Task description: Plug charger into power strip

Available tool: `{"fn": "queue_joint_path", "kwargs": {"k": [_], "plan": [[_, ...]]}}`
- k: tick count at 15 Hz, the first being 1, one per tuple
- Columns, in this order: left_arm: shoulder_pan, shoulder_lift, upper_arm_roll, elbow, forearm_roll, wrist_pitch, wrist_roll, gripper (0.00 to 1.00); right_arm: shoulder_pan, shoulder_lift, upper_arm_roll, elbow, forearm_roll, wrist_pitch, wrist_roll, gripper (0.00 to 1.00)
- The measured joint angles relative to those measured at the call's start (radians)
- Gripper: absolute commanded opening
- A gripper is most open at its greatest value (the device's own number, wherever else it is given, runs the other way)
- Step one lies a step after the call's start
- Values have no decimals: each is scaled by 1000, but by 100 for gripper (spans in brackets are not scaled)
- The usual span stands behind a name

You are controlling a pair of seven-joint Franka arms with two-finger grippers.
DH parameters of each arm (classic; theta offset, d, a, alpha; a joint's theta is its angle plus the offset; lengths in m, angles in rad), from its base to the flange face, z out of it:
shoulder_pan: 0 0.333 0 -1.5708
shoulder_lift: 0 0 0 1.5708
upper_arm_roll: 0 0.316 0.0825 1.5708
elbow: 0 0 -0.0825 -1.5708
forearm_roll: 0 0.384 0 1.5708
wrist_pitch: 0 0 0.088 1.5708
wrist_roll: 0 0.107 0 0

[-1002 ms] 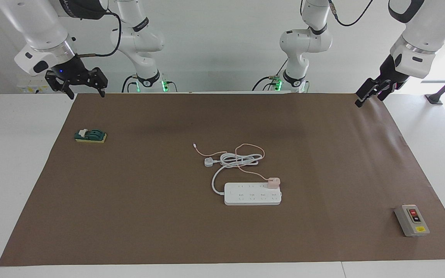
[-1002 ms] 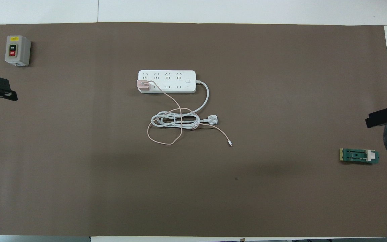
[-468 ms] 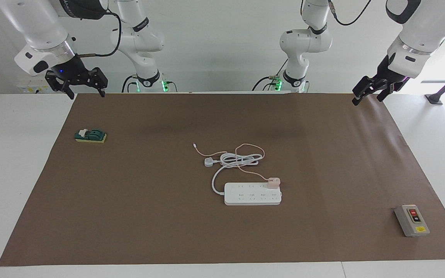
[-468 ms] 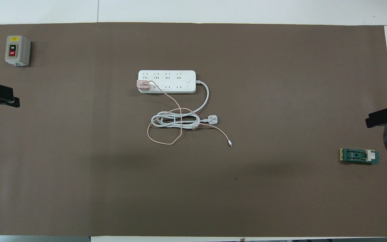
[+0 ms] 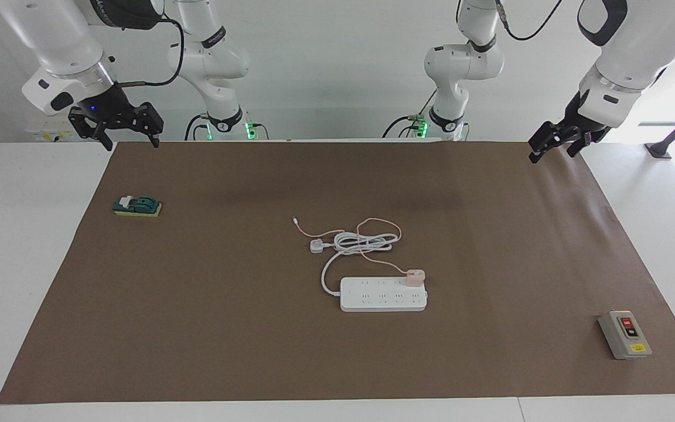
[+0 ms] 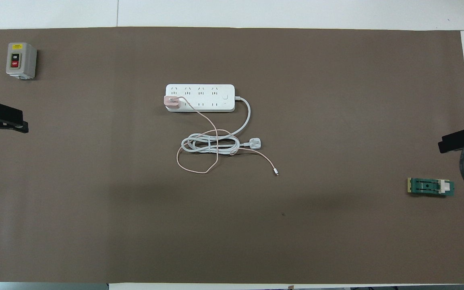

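Seen on the power strip [image 5: 381, 296]: the charger [image 5: 415, 276], upright on the last socket at the end toward the left arm's end of the table, apparently seated already, though prongs hidden, so cannot tell how deep. Strip's long axis running across the table from one arm's end to the other, cord leaving at the end toward the right arm. From the left gripper [image 5: 551, 151], raised over the middle of the brown mat's [image 5: 197, 328] edge at the left arm's end: charger well apart, out toward mid-table and inward. Jaws there parted, holding nothing. From the right gripper [image 5: 119, 130], raised over the middle of the mat's edge at the right arm's end: charger much further off, past the strip's whole length. Jaws spread wide, empty, waiting. Judged the shorter reach: the left arm's, straight to the charger's end of the strip. If pressing home is needed, best to come down from above with the jaws across the cube, clear of the pink cable [image 5: 378, 225] trailing toward the robots over the coiled white cord [image 5: 364, 240].
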Motion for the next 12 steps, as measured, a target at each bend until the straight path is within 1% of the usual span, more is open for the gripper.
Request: {"fn": "queue_joint_path", "kwargs": {"k": [2, 5, 10, 12], "plan": [[-7, 0, -2, 0, 25, 0, 2, 100, 0, 0, 0, 0, 0, 0, 0, 100], [-14, 0, -5, -1, 28, 1, 19, 100, 0, 0, 0, 0, 0, 0, 0, 100], [-17, -1, -6, -3, 28, 5, 127, 100, 0, 0, 0, 0, 0, 0, 0, 100], [-17, -1, -6, -6, 27, 13, 143, 100, 0, 0, 0, 0, 0, 0, 0, 100]]}}
